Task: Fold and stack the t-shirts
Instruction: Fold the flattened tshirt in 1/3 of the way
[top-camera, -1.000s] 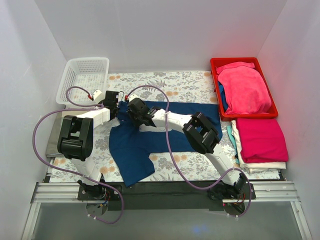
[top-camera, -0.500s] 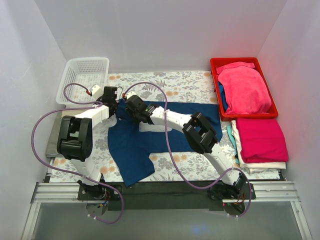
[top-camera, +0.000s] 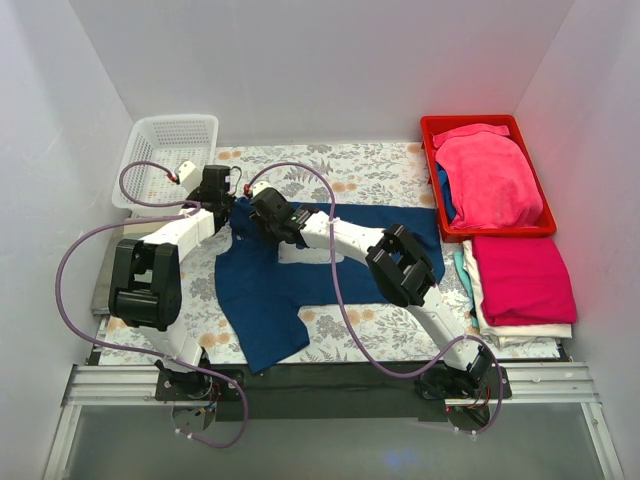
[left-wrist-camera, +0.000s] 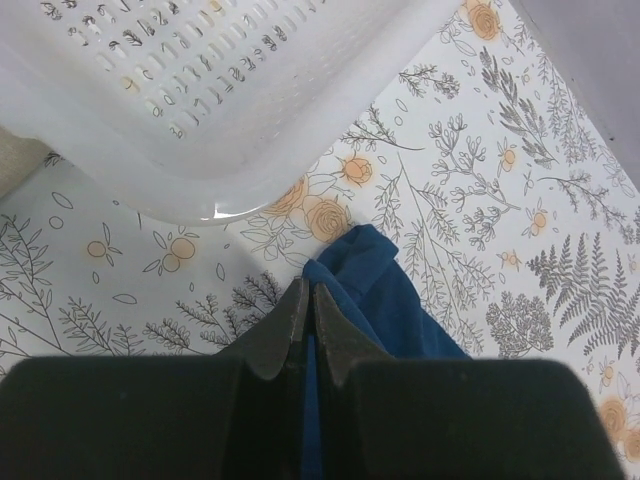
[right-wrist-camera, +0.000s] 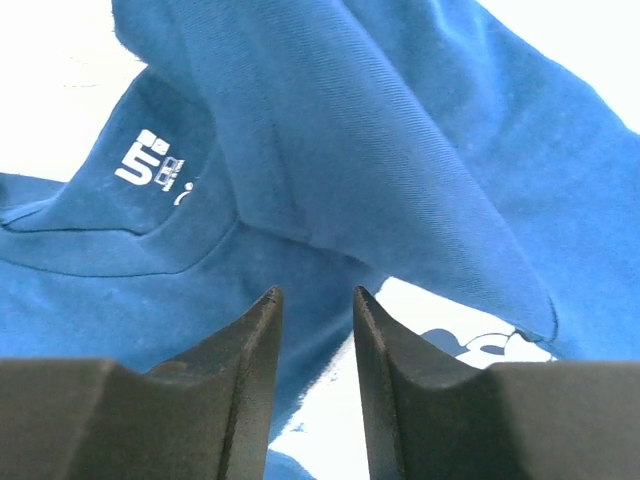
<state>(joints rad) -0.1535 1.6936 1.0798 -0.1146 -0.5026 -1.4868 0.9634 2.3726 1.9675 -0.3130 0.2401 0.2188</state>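
Two grippers were counted, the left gripper (left-wrist-camera: 305, 300) and the right gripper (right-wrist-camera: 315, 296), with one navy t-shirt (top-camera: 265, 300) at both. One white basket (top-camera: 165, 150) stood just beyond the left; one red tray (top-camera: 470, 121) and two magenta-pink t-shirts (top-camera: 520, 275) lay well right of the right

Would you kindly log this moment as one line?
left gripper shut on navy t-shirt corner | right gripper open above it

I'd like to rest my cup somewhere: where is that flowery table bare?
The far strip between the white basket and the red bin is bare, also the near patch between the navy t-shirt and the folded pink t-shirts. The middle is crowded.
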